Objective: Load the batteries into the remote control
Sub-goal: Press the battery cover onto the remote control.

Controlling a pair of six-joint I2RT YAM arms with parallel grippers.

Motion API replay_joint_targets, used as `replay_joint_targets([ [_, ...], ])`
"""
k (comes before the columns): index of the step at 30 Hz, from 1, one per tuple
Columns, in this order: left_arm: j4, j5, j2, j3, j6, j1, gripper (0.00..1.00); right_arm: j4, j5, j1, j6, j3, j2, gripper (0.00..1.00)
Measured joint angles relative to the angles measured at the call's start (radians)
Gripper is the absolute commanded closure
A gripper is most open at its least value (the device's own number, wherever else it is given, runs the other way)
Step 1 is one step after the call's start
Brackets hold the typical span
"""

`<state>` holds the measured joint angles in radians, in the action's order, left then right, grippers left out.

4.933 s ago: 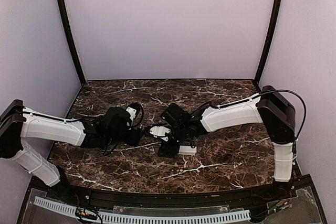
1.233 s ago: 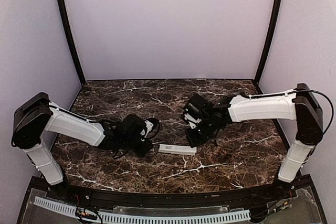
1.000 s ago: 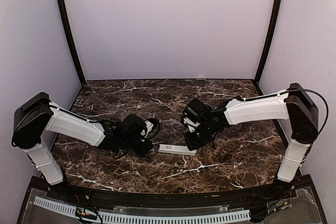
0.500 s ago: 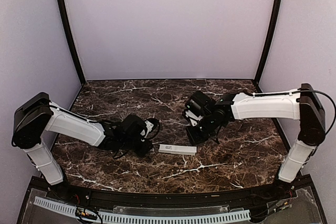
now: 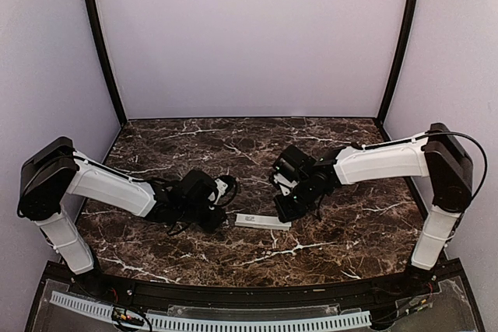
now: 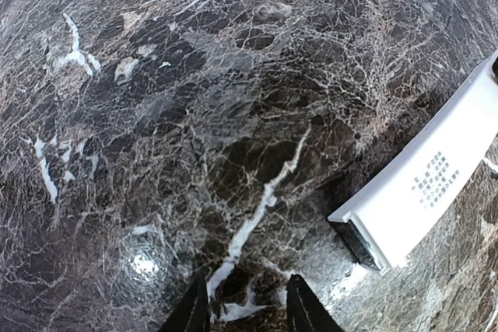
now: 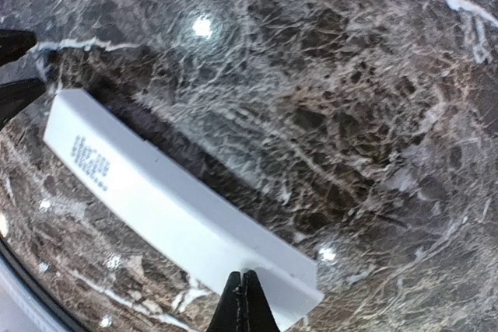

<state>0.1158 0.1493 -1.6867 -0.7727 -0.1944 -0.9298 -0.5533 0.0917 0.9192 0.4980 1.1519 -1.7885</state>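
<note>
On the remote control [image 6: 401, 211], grey print [image 6: 436, 180] (perhaps a label), unreadable.

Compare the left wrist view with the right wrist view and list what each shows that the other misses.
Left wrist only: the dark end face of the remote control. Right wrist only: the right gripper, jaws shut, at the remote's unlabelled end. Both: the left gripper, jaws apart, and the white remote, label up, flat on the marble table.
</note>
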Motion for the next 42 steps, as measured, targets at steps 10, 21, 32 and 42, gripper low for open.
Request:
replay_joint_targets([
  [10,0.000,0.000,0.000,0.000,0.000,-0.002,0.66,0.008,-0.002,-0.006,0.005,0.007,-0.005,1.00],
  [21,0.004,-0.012,0.000,-0.006,0.001,-0.004,0.69,-0.153,-0.119,-0.006,0.040,0.053,0.110,1.00],
  [32,0.018,-0.047,-0.002,-0.008,0.001,-0.005,0.81,-0.330,-0.226,0.003,0.088,0.093,-0.060,1.00],
  [42,0.019,-0.065,-0.011,-0.010,0.000,-0.005,0.86,-0.396,-0.257,0.056,0.087,0.185,-0.174,1.00],
])
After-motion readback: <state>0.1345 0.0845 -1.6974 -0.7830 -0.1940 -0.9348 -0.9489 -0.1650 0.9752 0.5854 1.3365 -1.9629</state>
